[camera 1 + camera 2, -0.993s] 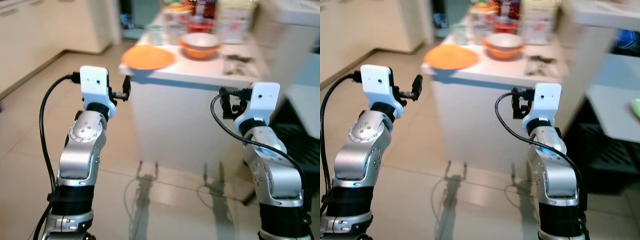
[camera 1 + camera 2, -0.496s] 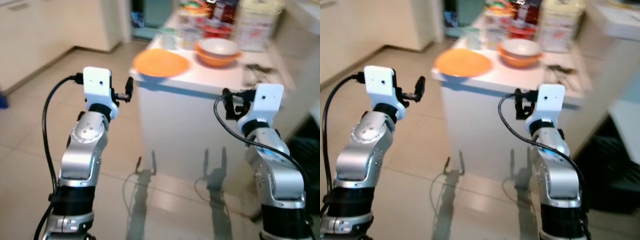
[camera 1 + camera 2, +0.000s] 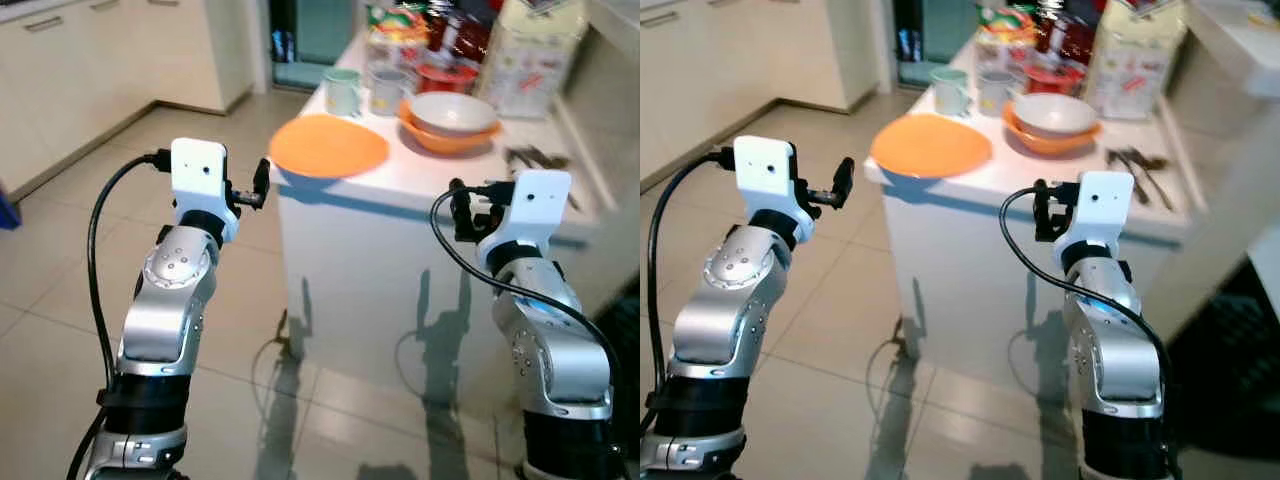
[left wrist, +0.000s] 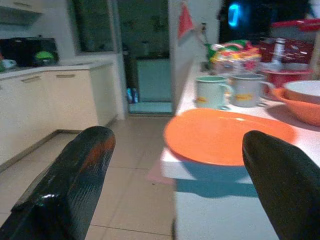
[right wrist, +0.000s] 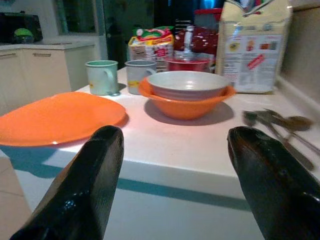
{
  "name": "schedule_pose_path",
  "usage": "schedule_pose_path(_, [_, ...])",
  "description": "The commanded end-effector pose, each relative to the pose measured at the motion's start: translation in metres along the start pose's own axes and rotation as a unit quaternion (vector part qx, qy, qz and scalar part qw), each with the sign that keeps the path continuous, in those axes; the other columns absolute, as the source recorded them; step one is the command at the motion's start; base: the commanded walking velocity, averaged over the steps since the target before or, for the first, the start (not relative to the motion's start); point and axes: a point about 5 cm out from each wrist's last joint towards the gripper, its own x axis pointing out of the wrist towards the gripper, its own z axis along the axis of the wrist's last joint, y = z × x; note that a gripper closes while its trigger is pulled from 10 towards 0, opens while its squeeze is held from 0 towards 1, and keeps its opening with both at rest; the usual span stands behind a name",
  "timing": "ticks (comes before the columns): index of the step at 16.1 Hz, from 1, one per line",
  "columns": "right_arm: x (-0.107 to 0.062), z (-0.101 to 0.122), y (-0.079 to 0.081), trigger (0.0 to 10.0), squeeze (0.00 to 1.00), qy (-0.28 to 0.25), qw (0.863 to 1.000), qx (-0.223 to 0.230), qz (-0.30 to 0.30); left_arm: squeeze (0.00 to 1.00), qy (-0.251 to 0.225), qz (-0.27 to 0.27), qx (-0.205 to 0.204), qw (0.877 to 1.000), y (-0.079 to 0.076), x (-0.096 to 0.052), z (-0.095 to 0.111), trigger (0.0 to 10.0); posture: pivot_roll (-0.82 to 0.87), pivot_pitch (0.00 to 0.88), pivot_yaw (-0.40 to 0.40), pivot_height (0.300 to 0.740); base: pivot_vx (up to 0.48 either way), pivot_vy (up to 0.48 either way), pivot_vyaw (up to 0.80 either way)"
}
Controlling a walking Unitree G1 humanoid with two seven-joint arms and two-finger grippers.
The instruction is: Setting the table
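Fingers first: left gripper (image 4: 175, 190) and right gripper (image 5: 172, 185) both spread wide, holding nothing, raised short of the white surface (image 3: 420, 185). Nearest its edge, one orange plate (image 3: 329, 146): rigid, probably light, slick and breakable, best pinched at the overhanging rim. Beyond, two stacked bowls (image 3: 451, 119), cutlery (image 3: 1135, 165) beside. Farther back, two mugs (image 5: 119, 76), then packets.

On the white worktop (image 3: 1040, 165) the flat orange plate (image 3: 931, 146) sits at the left front corner, stacked orange and white bowls (image 3: 1051, 122) to its right, two mugs (image 3: 970, 90) behind, metal cutlery (image 3: 1135, 165) far right.
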Motion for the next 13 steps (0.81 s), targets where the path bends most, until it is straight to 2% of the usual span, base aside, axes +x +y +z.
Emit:
schedule_pose_path(1, [0.000,0.002,0.007,10.0,0.00,0.000,1.000,0.009,0.010,0.00,-0.001,0.009,0.002,1.000,0.006,0.000,0.001,10.0,0.05,0.000,-0.004,0.740,0.386,0.000,-0.80])
schedule_pose_path(8, [-0.014,0.011,-0.003,10.0,0.00,-0.016,1.000,0.006,-0.008,0.00,-0.021,-0.018,0.004,1.000,-0.001,0.000,0.010,10.0,0.05,0.000,0.002,0.740,0.387,0.000,-0.80])
schedule_pose_path(12, [-0.013,0.016,-0.005,10.0,0.00,-0.030,0.999,0.009,-0.013,0.00,-0.029,-0.024,0.004,0.999,-0.006,0.002,0.013,10.0,0.04,0.000,0.002,0.740,0.384,0.000,-0.80])
schedule_pose_path(13, [-0.013,0.018,-0.004,10.0,0.00,-0.033,0.999,0.011,-0.005,0.00,-0.033,-0.025,0.005,0.999,-0.007,0.002,0.016,10.0,0.04,0.000,-0.003,0.740,0.349,0.000,0.00])
